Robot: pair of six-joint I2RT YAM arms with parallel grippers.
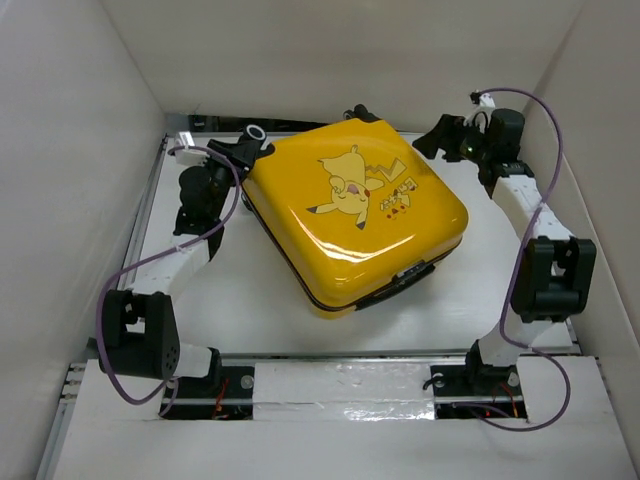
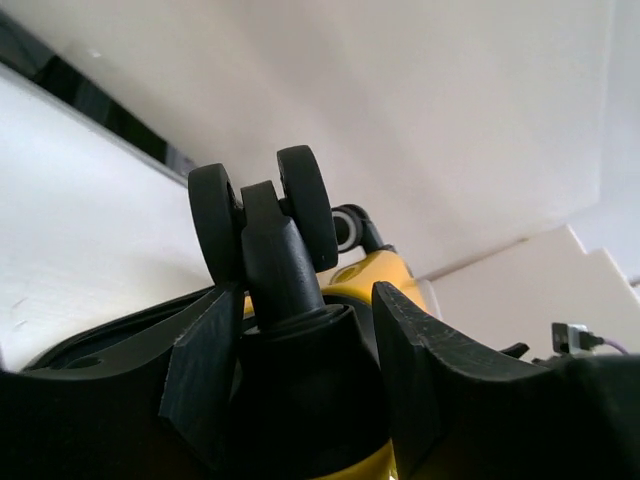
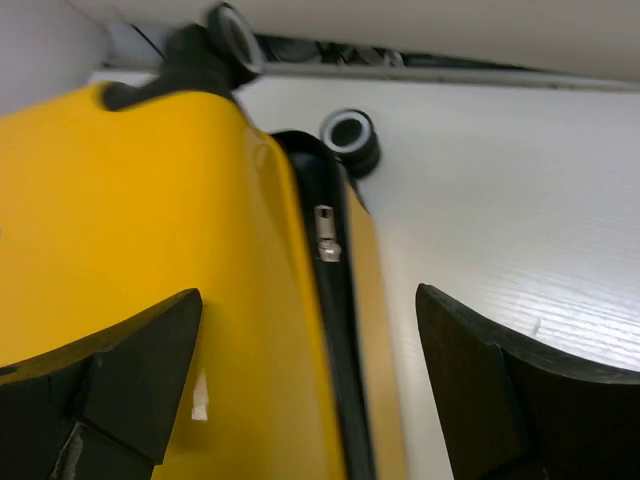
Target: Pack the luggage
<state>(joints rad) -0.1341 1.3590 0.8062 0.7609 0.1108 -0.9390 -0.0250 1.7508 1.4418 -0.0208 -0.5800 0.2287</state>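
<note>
The luggage (image 1: 355,220) is a yellow hard-shell case with a Pikachu print. It lies flat and closed on the white table (image 1: 480,290). My left gripper (image 1: 240,150) is at its far-left corner. In the left wrist view that gripper (image 2: 300,300) is closing on the black housing under a twin wheel (image 2: 300,210), with yellow shell (image 2: 375,275) behind. My right gripper (image 1: 430,140) hovers by the far-right corner. In the right wrist view the right gripper (image 3: 307,300) stands open, apart from the shell (image 3: 120,220), over the black zipper seam and its silver pull (image 3: 326,235).
White walls (image 1: 70,200) box in the table on the left, back and right. Two more wheels (image 3: 350,135) (image 3: 232,25) stick out at the case's far end. A carry handle (image 1: 410,270) sits on the near side. Purple cables (image 1: 120,290) loop beside both arms.
</note>
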